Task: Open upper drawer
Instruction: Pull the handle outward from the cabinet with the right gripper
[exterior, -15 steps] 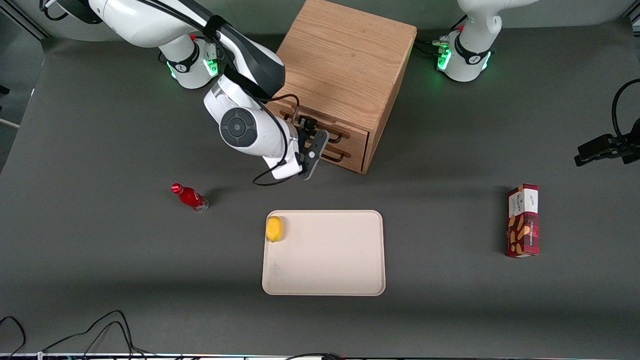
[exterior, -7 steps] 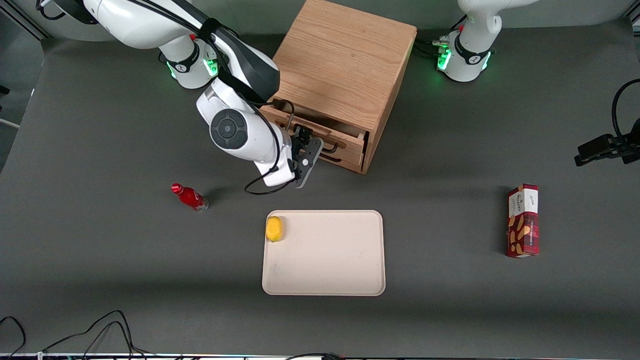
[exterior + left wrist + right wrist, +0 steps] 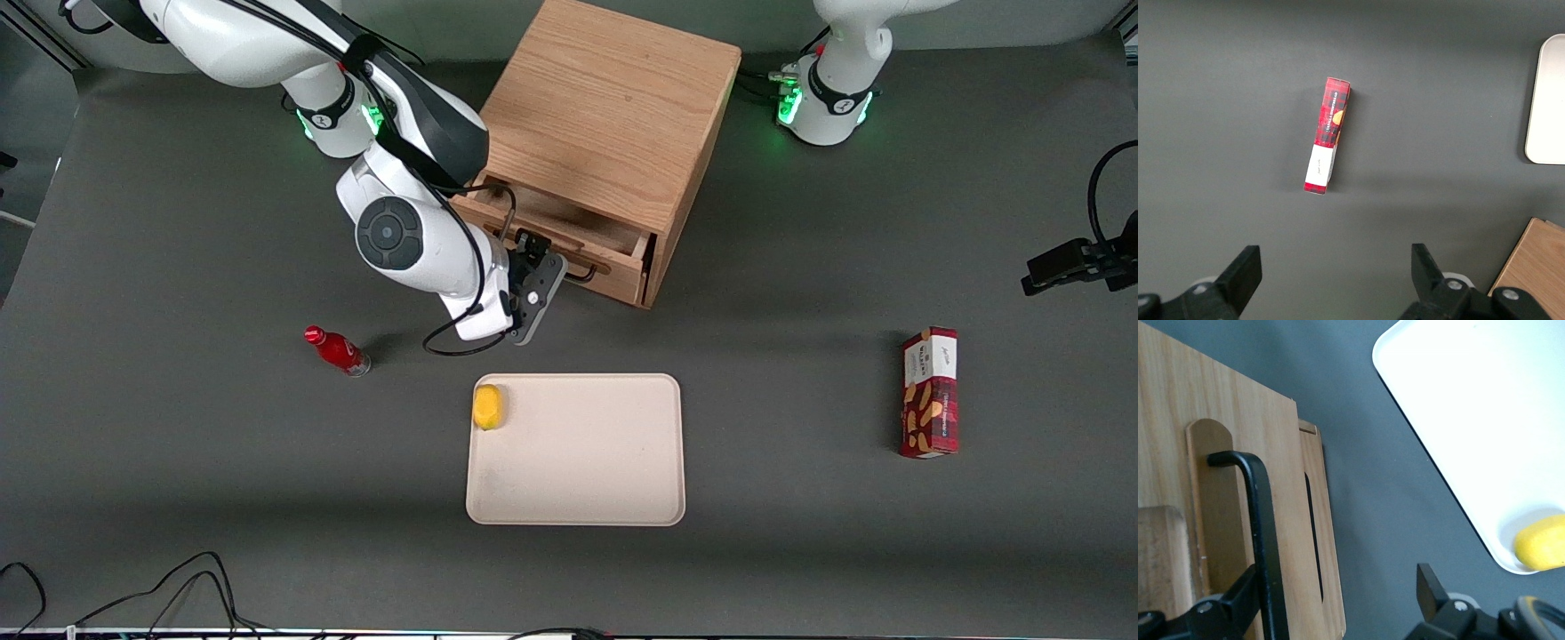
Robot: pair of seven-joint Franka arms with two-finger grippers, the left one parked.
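Now gripper [image 3: 531, 267] at upper drawer [image 3: 569, 233] (partly out)

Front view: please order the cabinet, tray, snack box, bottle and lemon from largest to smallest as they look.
1. cabinet
2. tray
3. snack box
4. bottle
5. lemon
Bottle and lemon look alike. The gripper is at the upper drawer.

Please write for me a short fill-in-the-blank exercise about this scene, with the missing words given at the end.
1. The gripper is at the ____ drawer's black handle.
2. The upper drawer of the oak cabinet is partly ____.
3. The yellow fruit lies on the beige ____.

Missing words: upper; open; tray
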